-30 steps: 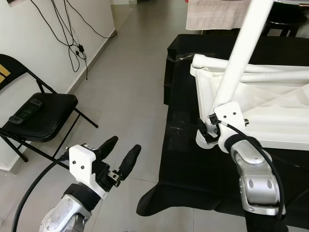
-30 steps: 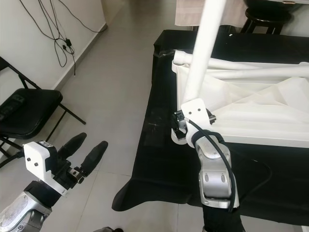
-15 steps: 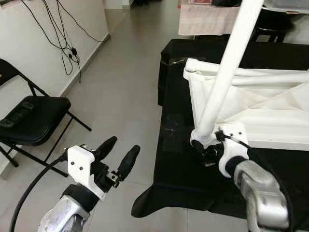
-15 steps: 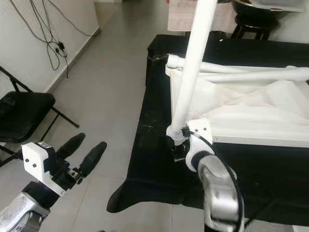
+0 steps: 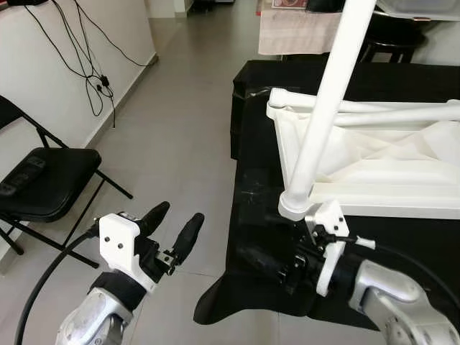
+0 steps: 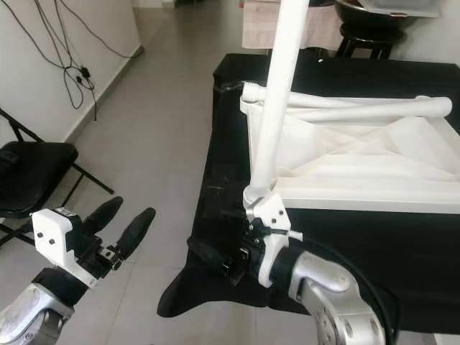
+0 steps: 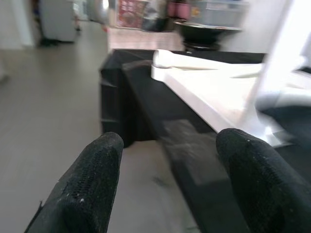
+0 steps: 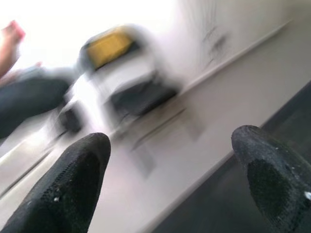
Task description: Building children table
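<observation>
An upturned white children's table (image 5: 374,194) lies on a black cloth (image 5: 259,180). One white leg (image 5: 320,115) stands up from the table's near left corner, tilted a little to the right. My right gripper (image 5: 262,262) hovers low over the cloth just in front of that corner, apart from the leg. It points left and is open, and nothing shows between its fingers (image 8: 73,184) in the blurred right wrist view. My left gripper (image 5: 177,214) is open over the floor to the left of the cloth, fingers (image 7: 92,184) aimed toward the table.
A black folding chair (image 5: 43,180) stands at the left by the wall, with cables (image 5: 90,65) hanging above it. Grey tiled floor (image 5: 180,129) runs between chair and cloth. A cloth-draped piece (image 5: 295,32) and a dark stool (image 5: 402,36) stand behind.
My right gripper has come off the base of the white leg, moved toward the cloth's front edge and turned to point left. The leg still stands. The camera has shifted.
</observation>
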`<state>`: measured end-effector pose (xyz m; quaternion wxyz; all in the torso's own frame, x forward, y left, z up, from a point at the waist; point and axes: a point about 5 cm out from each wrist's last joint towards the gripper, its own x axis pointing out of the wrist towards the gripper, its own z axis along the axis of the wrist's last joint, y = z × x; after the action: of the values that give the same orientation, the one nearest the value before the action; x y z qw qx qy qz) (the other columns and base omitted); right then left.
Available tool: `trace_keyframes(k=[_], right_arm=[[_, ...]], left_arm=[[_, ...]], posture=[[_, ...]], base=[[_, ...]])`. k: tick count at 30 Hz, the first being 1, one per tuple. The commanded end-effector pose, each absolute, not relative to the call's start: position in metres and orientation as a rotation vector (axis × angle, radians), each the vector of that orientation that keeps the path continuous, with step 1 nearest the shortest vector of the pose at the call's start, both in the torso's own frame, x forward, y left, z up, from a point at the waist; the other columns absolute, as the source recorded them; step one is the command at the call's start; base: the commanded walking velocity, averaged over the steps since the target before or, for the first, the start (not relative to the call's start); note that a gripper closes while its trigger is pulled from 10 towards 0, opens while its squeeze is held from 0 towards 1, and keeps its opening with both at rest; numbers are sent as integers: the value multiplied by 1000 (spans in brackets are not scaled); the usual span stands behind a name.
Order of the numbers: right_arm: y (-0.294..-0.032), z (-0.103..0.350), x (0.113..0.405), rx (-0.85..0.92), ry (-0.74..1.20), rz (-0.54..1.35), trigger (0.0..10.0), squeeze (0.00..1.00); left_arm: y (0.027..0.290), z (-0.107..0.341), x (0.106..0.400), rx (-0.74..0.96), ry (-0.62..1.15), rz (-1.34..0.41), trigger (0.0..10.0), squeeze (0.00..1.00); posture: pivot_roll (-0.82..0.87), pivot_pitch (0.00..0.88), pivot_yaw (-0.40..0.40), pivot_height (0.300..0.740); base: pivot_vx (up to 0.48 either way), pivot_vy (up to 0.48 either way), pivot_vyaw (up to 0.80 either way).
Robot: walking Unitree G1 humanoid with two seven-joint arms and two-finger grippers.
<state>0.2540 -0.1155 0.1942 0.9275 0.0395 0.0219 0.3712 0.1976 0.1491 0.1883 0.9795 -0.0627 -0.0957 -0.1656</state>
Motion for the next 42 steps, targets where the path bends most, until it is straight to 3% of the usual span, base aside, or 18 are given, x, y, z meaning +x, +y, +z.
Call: trace_keyframes(k=[1, 6, 13, 21, 32, 42], right_arm=[[-111, 189, 266, 59, 29, 671, 10000, 0], [-95, 182, 280, -28, -18, 628, 10000, 0], [-96, 185, 281, -7, -31, 620, 10000, 0], [-89, 181, 290, 33, -64, 636, 10000, 0], [-85, 180, 289, -8, -69, 687, 10000, 0], [-82, 174, 290, 20, -50, 721, 10000, 0]], left_arm=[[155, 188, 200, -110, -188, -257, 10000, 0], [168, 194, 204, 34, -211, -85, 10000, 0], [190, 190, 196, 70, -206, 95, 10000, 0], [189, 191, 202, 42, -230, 89, 10000, 0], [185, 191, 206, 38, -231, 87, 10000, 0], [187, 188, 207, 30, -232, 83, 10000, 0]], posture=[[-1, 119, 5, 740], [27, 120, 6, 740], [27, 128, 17, 740], [31, 124, 21, 740], [27, 118, 15, 740], [25, 117, 12, 740]], base=[[0, 0, 0], [0, 0, 0], [0, 0, 0], [183, 0, 200], [311, 0, 800], [309, 0, 0]])
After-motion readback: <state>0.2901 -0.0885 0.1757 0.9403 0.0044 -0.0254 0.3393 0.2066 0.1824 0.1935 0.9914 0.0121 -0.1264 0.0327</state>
